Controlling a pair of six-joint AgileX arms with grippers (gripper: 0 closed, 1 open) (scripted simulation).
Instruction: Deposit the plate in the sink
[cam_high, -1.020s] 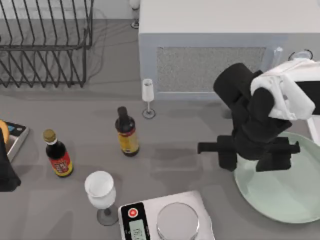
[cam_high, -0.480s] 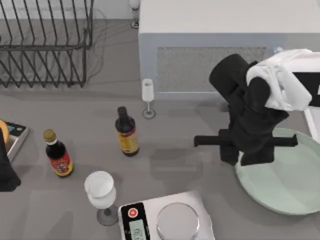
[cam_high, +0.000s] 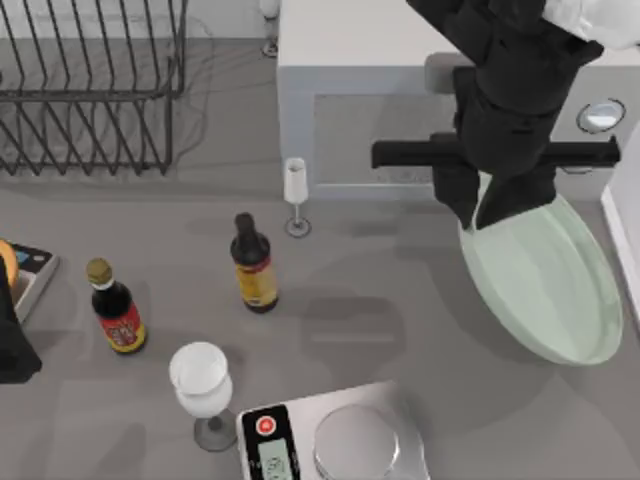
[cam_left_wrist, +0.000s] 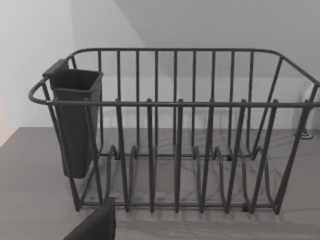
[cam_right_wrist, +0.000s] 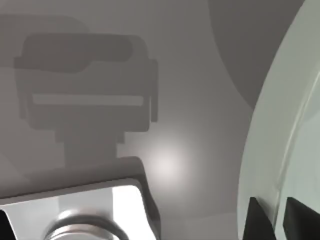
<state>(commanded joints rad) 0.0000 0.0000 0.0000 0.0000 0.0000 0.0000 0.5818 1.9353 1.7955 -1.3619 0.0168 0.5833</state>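
The pale mint-green plate (cam_high: 548, 285) hangs tilted above the grey counter at the right. My right gripper (cam_high: 480, 214) is shut on its back-left rim, with the black wrist above it. In the right wrist view the plate (cam_right_wrist: 280, 125) fills one side and my dark fingertips (cam_right_wrist: 258, 218) pinch its edge. The sink shows as a thin white rim (cam_high: 622, 245) at the right edge, just beyond the plate. My left gripper (cam_high: 14, 345) stays parked at the far left edge.
A black wire dish rack (cam_high: 90, 85) stands back left, and a white box (cam_high: 420, 60) fills the back middle. Two dark bottles (cam_high: 255, 265) (cam_high: 115, 305), two white glasses (cam_high: 203, 385) (cam_high: 296, 190) and a kitchen scale (cam_high: 335, 440) occupy the front and middle.
My right gripper has risen and moved toward the back with the plate. The plate has left the counter and now hangs tilted. The left arm has not moved.
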